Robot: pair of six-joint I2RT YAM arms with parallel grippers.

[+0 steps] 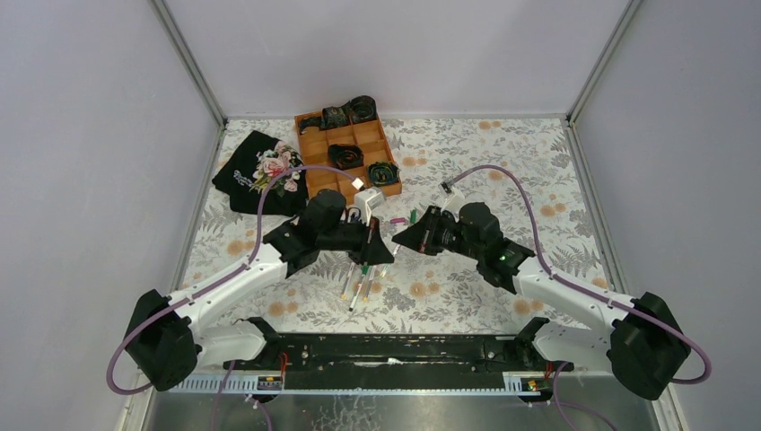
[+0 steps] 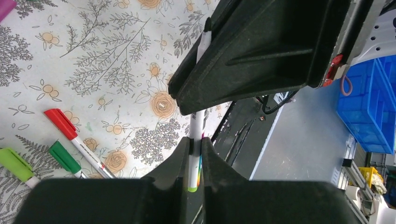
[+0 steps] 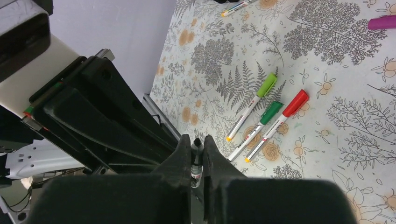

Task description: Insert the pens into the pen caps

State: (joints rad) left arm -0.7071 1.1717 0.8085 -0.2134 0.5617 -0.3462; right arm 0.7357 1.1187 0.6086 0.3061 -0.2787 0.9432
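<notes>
My left gripper (image 1: 384,244) (image 2: 195,141) is shut on a white pen (image 2: 196,122) with a lime-green end. The pen runs up between my right gripper's black fingers. My right gripper (image 1: 401,241) (image 3: 197,138), tip to tip with the left, is shut on the same pen near its dark tip. Three capped pens lie side by side on the cloth below: lime (image 3: 254,102), green (image 3: 262,120), red (image 3: 280,121). A magenta cap (image 3: 383,22) (image 1: 397,220) lies apart.
A wooden tray (image 1: 314,144) holding black coiled items stands at the back. A black flowered cloth (image 1: 260,171) lies to its left. Another pen (image 3: 238,5) lies farther off. A metal rail (image 1: 377,346) runs along the near edge.
</notes>
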